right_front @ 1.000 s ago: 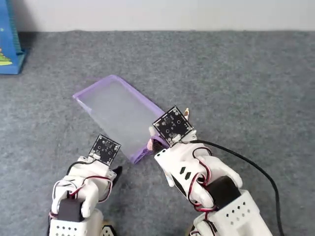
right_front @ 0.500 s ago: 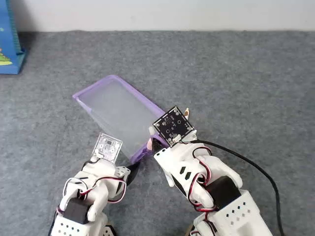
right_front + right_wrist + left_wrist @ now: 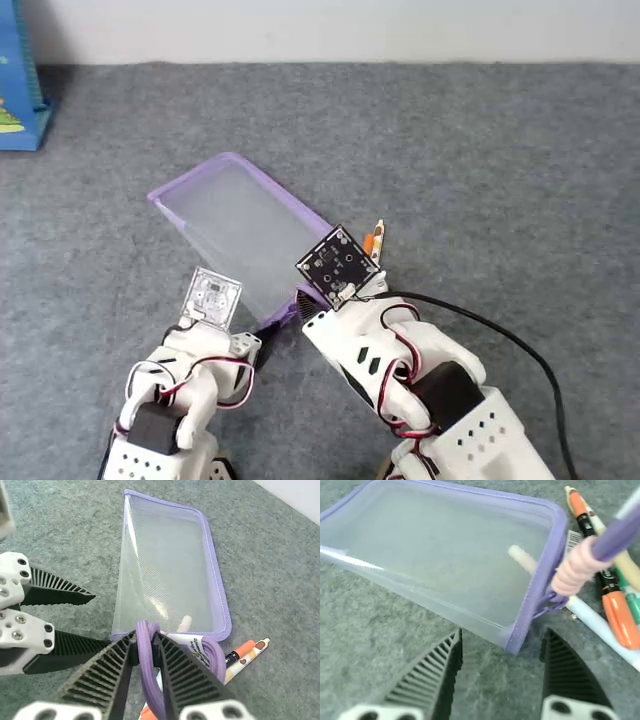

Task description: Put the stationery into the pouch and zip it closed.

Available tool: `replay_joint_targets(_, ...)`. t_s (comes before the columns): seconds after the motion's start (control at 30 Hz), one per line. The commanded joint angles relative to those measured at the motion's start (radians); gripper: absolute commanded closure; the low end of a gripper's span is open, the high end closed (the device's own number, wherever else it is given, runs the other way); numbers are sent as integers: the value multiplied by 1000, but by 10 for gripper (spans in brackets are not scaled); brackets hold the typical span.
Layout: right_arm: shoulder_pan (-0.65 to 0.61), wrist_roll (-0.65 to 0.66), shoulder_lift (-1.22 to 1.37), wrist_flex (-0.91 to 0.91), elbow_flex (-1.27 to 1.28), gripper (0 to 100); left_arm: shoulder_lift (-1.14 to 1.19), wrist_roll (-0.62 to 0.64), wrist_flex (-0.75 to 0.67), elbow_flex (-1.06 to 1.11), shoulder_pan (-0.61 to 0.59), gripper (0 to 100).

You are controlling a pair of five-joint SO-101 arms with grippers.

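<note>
Seeming limp and slippery, the translucent purple-edged plastic pouch is best gripped at its seam. Its purple strap is pinched by the right gripper; the left gripper is spread.

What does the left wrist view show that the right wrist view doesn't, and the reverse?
The left wrist view adds a pink ribbed sleeve on the purple strap at the pouch corner, and a green marker. The right wrist view adds the right gripper shut on that strap, with the open left gripper beside it. Both show the clear purple-edged pouch, a white stick inside it, and orange markers on the grey mat.
</note>
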Motion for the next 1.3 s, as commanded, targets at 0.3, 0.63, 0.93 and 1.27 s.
replay_joint_targets(0.3, 73, -8, -97, 15, -11, 990, -3, -38, 83, -120, -40, 771)
replay_joint_targets(0.63, 74, -6, -74, 8, 15, 990, -2, -66, 141, -206, -43, 771)
replay_joint_targets(0.93, 74, -3, -74, 7, 32, 990, 310, -64, 167, -435, -38, 772)
replay_joint_targets(1.27, 77, -8, -76, 5, 32, 990, 1016, -68, 117, -687, -32, 772)
